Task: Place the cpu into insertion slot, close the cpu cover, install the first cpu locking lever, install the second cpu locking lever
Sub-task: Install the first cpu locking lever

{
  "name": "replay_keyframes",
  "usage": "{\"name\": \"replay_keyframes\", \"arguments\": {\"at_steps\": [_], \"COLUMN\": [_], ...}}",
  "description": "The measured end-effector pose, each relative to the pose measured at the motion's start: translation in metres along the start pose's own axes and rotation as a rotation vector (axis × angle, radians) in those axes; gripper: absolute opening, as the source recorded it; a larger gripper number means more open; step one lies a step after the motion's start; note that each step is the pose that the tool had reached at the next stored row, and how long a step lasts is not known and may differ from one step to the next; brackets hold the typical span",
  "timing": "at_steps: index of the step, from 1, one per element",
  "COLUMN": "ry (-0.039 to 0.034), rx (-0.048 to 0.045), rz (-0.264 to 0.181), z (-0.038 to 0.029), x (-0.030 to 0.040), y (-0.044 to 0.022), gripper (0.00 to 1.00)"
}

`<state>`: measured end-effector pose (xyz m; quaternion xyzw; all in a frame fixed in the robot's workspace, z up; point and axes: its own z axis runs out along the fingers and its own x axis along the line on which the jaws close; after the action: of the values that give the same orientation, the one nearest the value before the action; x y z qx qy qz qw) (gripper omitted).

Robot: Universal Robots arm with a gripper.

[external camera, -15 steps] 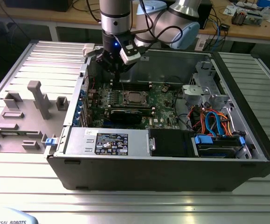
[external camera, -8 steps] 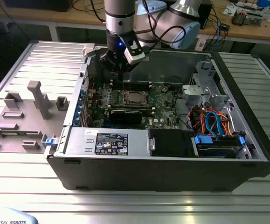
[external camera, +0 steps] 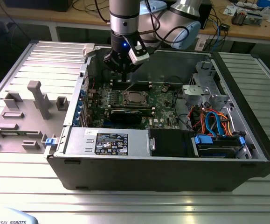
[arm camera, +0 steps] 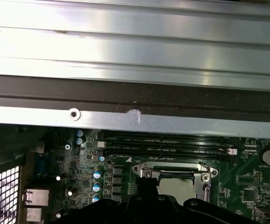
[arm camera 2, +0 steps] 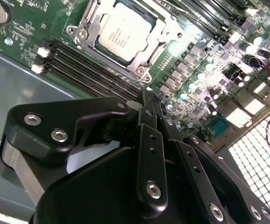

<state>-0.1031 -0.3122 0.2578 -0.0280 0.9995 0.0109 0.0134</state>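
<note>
The cpu point(external camera: 135, 97) lies flat in the insertion slot point(external camera: 125, 93) of the green motherboard, silvery top up. In both wrist views the cpu point(arm camera 2: 125, 31) point(arm camera: 176, 186) sits inside the shiny cpu cover point(arm camera 2: 162, 31), whose frame lies down around the chip's edges. My gripper point(external camera: 125, 78) hangs above the board just behind the socket, near the case's back wall. Its black fingers point(arm camera 2: 146, 140) meet at the tips, so the gripper point(arm camera 2: 149, 99) is shut with nothing in it. The gripper's dark tips point(arm camera: 147, 185) hang just behind the far edge of the socket frame point(arm camera: 144, 170).
Memory slots point(arm camera 2: 88, 70) run beside the socket. A long black expansion card point(external camera: 125, 115) lies in front of it. The power supply point(external camera: 107, 141), a drive bay and coloured cables point(external camera: 214, 122) fill the case front. The case wall point(arm camera: 135, 88) stands close. Grey fixtures point(external camera: 37, 98) stand on the exterior view's left.
</note>
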Motion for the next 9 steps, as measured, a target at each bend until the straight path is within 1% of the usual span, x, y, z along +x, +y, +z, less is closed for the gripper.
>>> {"name": "replay_keyframes", "arguments": {"at_steps": [3, 9], "ry": [0.0002, 0.0002], "rx": [0.0005, 0.0005], "rz": [0.000, 0.000], "z": [0.0004, 0.0005], "x": [-0.0018, -0.0019], "y": [-0.0001, -0.0001], "gripper": [0.11, 0.11]}}
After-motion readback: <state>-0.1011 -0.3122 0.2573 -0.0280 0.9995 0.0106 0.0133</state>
